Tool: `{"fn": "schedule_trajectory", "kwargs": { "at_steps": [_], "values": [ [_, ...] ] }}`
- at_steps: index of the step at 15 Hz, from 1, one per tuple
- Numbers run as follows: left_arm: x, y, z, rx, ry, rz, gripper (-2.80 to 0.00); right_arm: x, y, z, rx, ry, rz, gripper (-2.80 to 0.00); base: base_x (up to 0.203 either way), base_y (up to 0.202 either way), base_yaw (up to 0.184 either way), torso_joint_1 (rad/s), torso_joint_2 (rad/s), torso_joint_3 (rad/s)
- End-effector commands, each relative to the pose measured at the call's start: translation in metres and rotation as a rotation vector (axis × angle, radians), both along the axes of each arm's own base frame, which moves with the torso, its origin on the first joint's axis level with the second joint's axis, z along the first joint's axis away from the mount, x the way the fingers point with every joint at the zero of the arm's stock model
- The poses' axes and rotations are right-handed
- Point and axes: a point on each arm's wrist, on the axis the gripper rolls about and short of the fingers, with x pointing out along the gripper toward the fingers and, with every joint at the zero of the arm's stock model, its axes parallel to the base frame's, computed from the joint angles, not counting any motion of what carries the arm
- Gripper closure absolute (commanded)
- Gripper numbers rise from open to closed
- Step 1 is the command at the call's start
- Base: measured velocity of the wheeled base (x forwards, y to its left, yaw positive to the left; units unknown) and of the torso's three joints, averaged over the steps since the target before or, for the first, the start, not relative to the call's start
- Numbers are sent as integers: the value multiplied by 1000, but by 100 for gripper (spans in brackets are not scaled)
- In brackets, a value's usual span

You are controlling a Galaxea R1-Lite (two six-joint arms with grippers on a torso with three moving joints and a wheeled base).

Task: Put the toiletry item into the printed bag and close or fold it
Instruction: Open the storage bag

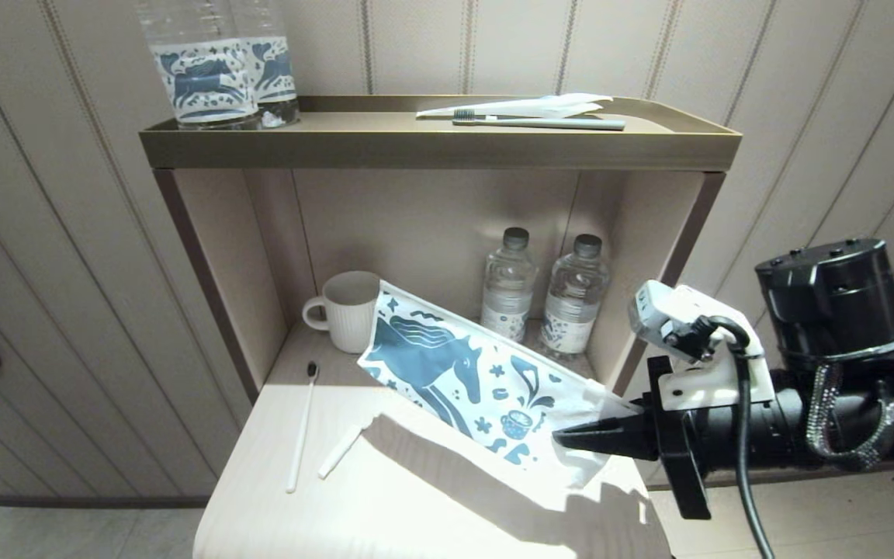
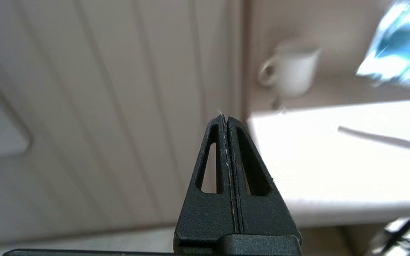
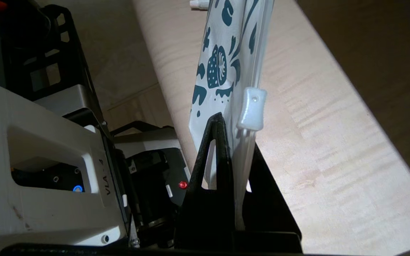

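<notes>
Two task things show in your head view. The toothbrush [image 1: 301,427] lies flat on the table [image 1: 416,505] at its left side, its long axis running near to far, the black bristle head at the far end toward the mug [image 1: 348,310]. A short white piece [image 1: 341,452] lies just beside it on the right. The printed bag [image 1: 470,380] is lifted off the table, its long axis slanting from far left, by the mug, down to the near right. There your right claw [image 1: 583,439] grasps its corner, the arm reaching in level from the right. Two small bottles [image 1: 544,299] stand behind the bag in the shelf recess.

In your left wrist view, the left claw [image 2: 226,121] is clenched on nothing, hanging off the table's left edge. The mug and the bag look blurred beyond it.

In your right wrist view, the right claw [image 3: 231,122] is pinched on the bag's end, the bag standing on edge above the table. The white slider [image 3: 251,108] sits on the zip edge, just past the fingertips.
</notes>
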Motion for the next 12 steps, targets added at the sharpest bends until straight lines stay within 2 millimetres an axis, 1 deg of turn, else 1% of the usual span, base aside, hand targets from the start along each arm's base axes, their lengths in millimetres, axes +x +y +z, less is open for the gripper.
{"fn": "schedule_trajectory", "kwargs": {
  "at_steps": [1, 2, 4, 6, 8, 10, 12],
  "values": [
    [22, -1, 38, -2, 66, -58, 0, -1, 2, -5, -16, 3, 21, 0, 0, 0, 0, 0, 0, 0],
    [30, -2, 53, 2, 73, -115, 0, -2, 1, -6, -23, -10, 28, 0, 0, 0, 0, 0, 0, 0],
    [45, -5, 76, 37, 92, -245, 0, -6, 0, -5, -32, -43, 42, 0, 0, 0, 0, 0, 0, 0],
    [54, -8, 102, 62, 115, -400, 0, -20, 0, 1, -18, -77, 79, 0, 0, 0, 0, 0, 0, 0],
    [63, -13, 125, 37, 204, -629, 0, -37, 4, 4, -7, -103, 141, 0, 0, 0, 0, 0, 0, 0],
    [85, -17, 142, -22, 314, -872, 0, -43, 5, 1, -21, -126, 175, 0, 0, 0, 0, 0, 0, 0],
    [112, -28, 149, -47, 406, -1069, 0, -48, 8, -2, -22, -120, 211, 0, 0, 0, 0, 0, 0, 0]
  ]
}}
